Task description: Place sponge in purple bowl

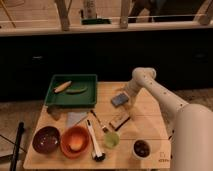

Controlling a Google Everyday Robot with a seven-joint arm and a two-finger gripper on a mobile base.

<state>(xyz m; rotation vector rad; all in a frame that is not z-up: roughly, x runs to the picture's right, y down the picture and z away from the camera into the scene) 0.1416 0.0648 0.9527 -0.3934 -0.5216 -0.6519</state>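
Note:
The blue-grey sponge (119,99) lies slightly tilted on the wooden table (150,120), right of the green tray. My gripper (128,96) is at the sponge's right edge, at the end of the white arm that comes in from the right. It is low over the table and touching or almost touching the sponge. The purple bowl (45,139) stands at the front left corner of the table, far from the gripper, and looks empty.
An orange bowl (75,141) holding something sits right of the purple bowl. A green tray (90,95) with two long items is at the back left. A brush (95,137), a green cup (111,140), a striped block (120,121), a grey sheet (76,118) and a white cup (142,148) stand between.

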